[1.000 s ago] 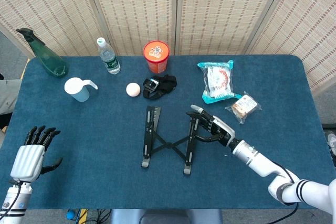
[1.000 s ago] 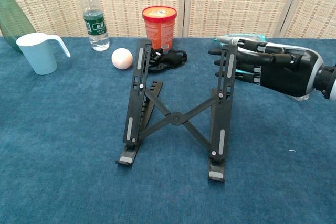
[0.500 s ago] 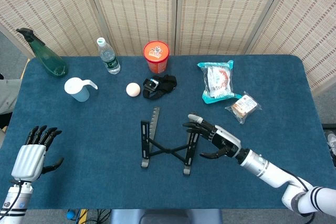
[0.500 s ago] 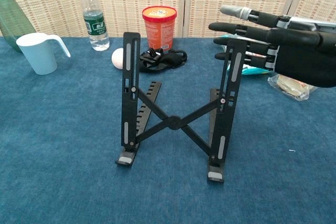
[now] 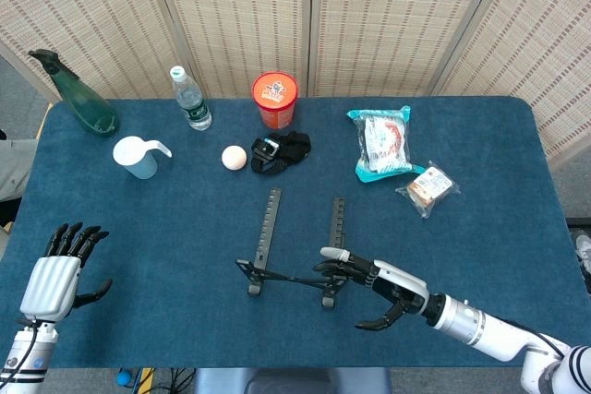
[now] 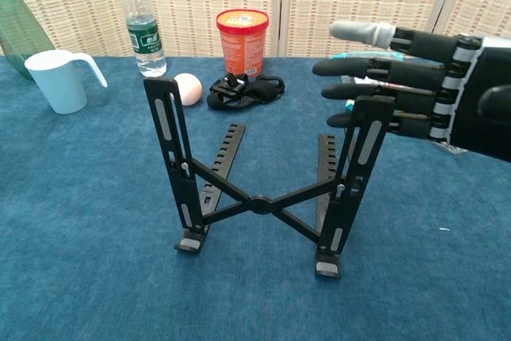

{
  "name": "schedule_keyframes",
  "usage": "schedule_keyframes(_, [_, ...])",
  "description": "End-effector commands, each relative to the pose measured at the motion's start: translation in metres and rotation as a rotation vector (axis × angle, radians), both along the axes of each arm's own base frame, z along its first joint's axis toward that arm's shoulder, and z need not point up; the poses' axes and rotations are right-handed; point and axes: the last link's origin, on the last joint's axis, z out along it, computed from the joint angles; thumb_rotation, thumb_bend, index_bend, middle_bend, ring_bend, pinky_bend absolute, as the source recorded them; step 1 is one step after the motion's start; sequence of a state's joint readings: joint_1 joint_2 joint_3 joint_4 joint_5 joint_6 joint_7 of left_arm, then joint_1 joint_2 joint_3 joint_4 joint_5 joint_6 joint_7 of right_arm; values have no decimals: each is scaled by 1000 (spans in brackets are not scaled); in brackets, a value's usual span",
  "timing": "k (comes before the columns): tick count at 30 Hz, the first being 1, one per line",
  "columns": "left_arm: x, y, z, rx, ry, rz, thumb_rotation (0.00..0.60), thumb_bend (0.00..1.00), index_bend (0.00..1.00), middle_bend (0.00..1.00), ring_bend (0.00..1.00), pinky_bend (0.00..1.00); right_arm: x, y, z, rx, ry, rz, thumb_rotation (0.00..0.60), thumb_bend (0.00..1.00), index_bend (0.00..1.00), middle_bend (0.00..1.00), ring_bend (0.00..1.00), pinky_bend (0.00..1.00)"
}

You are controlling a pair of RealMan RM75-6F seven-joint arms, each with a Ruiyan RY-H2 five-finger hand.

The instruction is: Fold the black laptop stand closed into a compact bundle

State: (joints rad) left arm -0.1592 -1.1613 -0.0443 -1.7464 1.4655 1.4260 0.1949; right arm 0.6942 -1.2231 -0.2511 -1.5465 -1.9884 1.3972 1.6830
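Black folding laptop stand (image 5: 294,246) standing near the middle of the blue cloth-covered table (image 5: 138,237), slightly toward the front edge, unfolded: two upright arms raised, joined by crossed struts meeting at a central pivot, two notched rails lying flat on the cloth behind, small grey-tipped feet resting on the cloth. Right hand (image 6: 435,89) at the top of the stand's right upright, fingers (image 6: 375,69) stretched out flat and apart, reaching across above and behind that upright's upper end; contact not clear enough to tell; nothing grasped. From the head view, same right hand (image 5: 374,281) just beside the stand's right foot, thumb spread below. Left hand (image 5: 57,274) well apart from the stand at the table's front left corner, fingers spread and released, holding nothing.

Along the back of the table: dark green spray bottle (image 5: 78,99), clear water bottle with green label (image 5: 190,99), orange cylindrical tub (image 5: 275,99). Pale blue plastic mug with handle (image 5: 138,156) in front of the bottles. Small pale pink ball (image 5: 235,157) just beside a bunched black strap (image 5: 282,149). Teal-edged snack packet (image 5: 383,143) and small clear-wrapped packet (image 5: 429,188) toward the right.
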Motion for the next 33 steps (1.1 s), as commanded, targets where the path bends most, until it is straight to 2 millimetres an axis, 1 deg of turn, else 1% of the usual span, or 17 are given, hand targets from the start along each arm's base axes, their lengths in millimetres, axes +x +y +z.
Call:
schedule_keyframes(1, [0, 0, 0, 0, 0, 1, 600, 187, 172, 138, 59, 1, -1, 4, 2, 2, 3, 3, 600, 152, 0, 161, 58, 99])
schedule_keyframes(5, [0, 0, 0, 0, -1, 1, 600, 188, 172, 138, 59, 1, -1, 8, 4, 4, 4, 7, 600, 152, 0, 159, 58, 99])
schedule_keyframes(10, [0, 0, 0, 2, -6, -1, 600, 188, 172, 138, 59, 1, -4, 7, 5, 1, 11, -13, 600, 152, 0, 155, 57, 99])
schedule_keyframes(18, [0, 1, -2, -3, -7, -2, 600, 188, 172, 138, 59, 1, -10, -2, 5, -50, 43, -44, 600, 152, 0, 154, 58, 99])
schedule_keyframes(21, [0, 1, -2, -4, -8, -1, 600, 187, 172, 138, 59, 1, -13, -6, 0, -58, 70, -57, 600, 151, 0, 154, 58, 99])
schedule_keyframes(26, [-1, 0, -3, -8, -9, 5, 600, 187, 172, 138, 59, 1, -17, -8, -13, -30, 109, -74, 600, 151, 0, 149, 58, 99])
schedule_keyframes(33, [-1, 0, -3, -9, -8, 2, 600, 187, 172, 138, 59, 1, -19, -12, -27, -13, 133, -74, 600, 150, 0, 145, 58, 99])
